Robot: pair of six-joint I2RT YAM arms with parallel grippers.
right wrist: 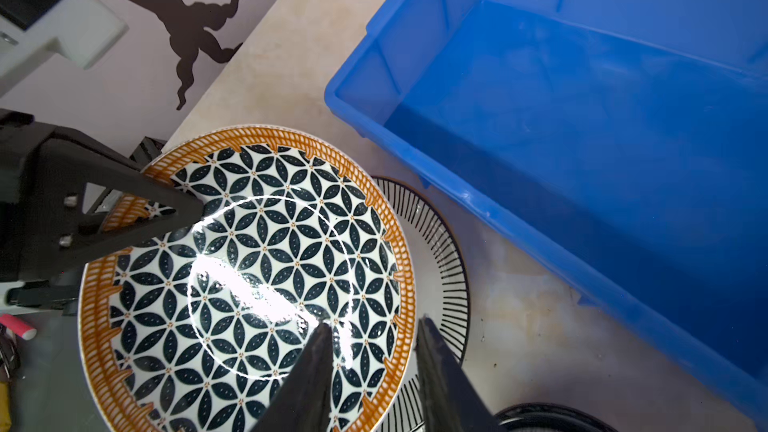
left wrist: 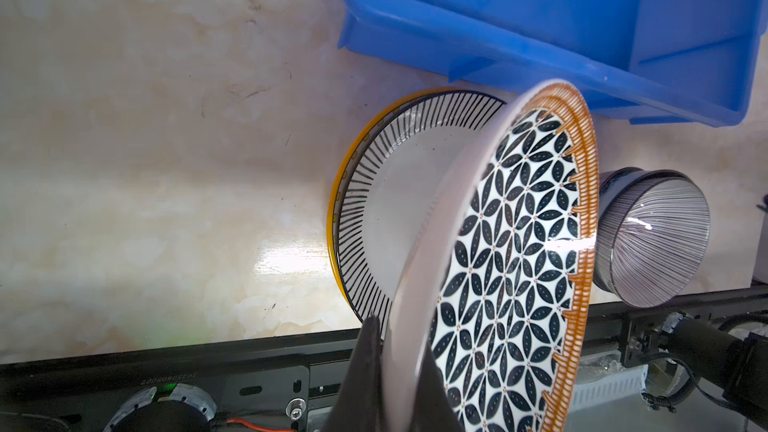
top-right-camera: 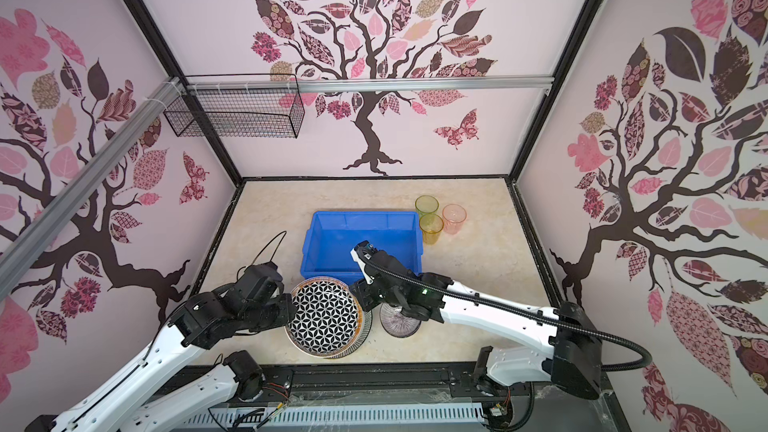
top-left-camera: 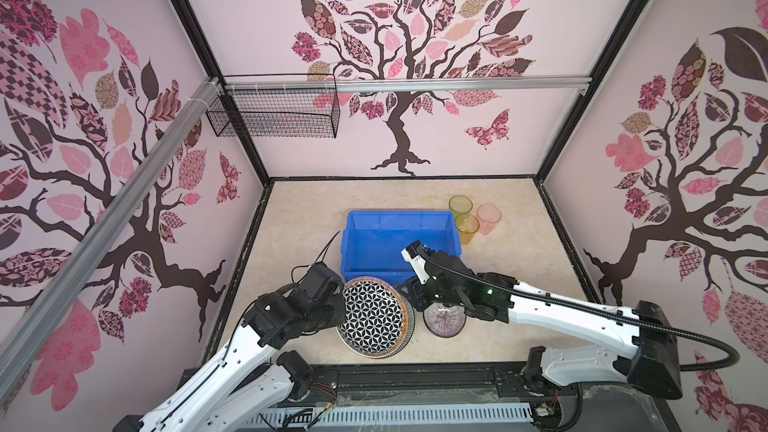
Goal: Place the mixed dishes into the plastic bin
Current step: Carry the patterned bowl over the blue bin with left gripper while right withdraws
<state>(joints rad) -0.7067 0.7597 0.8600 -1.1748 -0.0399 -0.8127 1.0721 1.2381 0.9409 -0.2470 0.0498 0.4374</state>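
Black-and-white geometric plate hangs tilted, its rim pinched between the left fingers, probably to clear the striped plate beneath. Right fingers straddle the opposite rim, parted; the blue bin lies just beyond both.

Two matching arms. Left arm at lower left in both top views, right arm at lower right. White shell links, black joint housings, small dark screw holes along the shells.

Right arm: black ribbed hose, green light on the wrist block.

Left arm: thin black cable.

Left tool: black tapered triangular fingers with silver screws.

Right tool: the same black wedges.
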